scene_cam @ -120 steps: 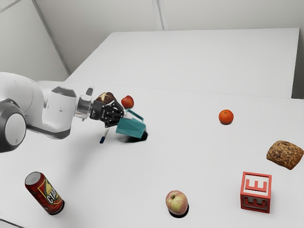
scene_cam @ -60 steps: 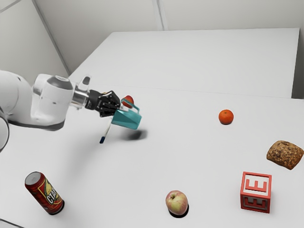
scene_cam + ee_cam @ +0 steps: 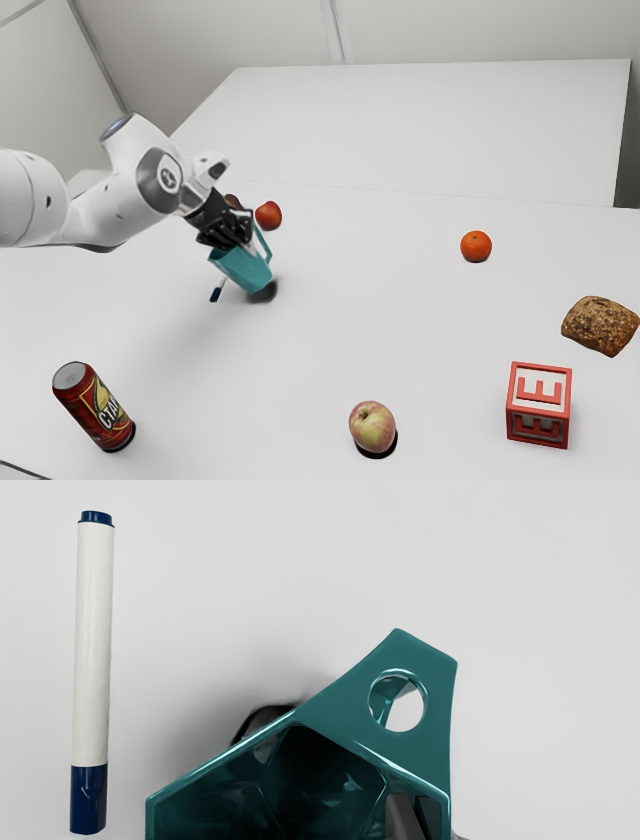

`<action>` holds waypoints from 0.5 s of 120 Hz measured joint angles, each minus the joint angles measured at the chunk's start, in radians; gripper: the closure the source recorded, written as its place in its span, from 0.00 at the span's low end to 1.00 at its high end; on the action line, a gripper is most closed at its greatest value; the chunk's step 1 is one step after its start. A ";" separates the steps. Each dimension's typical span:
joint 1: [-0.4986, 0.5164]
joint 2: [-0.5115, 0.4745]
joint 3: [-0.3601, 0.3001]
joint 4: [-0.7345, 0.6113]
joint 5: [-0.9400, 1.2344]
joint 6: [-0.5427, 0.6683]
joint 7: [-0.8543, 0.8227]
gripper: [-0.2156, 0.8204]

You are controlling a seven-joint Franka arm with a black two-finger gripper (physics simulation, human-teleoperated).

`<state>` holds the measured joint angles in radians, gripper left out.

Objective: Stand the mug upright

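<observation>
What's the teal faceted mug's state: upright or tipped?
Tipped. The teal faceted mug slants in the black two-finger gripper, its base lower than its rim and toward the exterior view's right.

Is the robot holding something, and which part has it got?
The gripper holds the shiny teal angular mug by its side wall at the rim, one finger inside, one outside.

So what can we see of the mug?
The mug is teal, glossy, perhaps glazed ceramic or plastic, with faceted walls, an angular rim and a handle with a round hole. It tilts, mouth toward the gripper, base downward above a dark shadow; contact with the table is unclear. The gripper is shut on its wall, one finger inside.
</observation>
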<state>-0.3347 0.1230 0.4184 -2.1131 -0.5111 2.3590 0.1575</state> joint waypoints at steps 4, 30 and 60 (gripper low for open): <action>-0.007 -0.001 0.000 -0.005 0.014 0.004 -0.030 0.97; -0.049 -0.022 0.005 -0.016 0.158 0.004 -0.231 0.97; -0.065 -0.035 0.008 -0.013 0.321 -0.081 -0.453 0.97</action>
<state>-0.3993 0.0883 0.4264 -2.1265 -0.1897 2.2782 -0.2954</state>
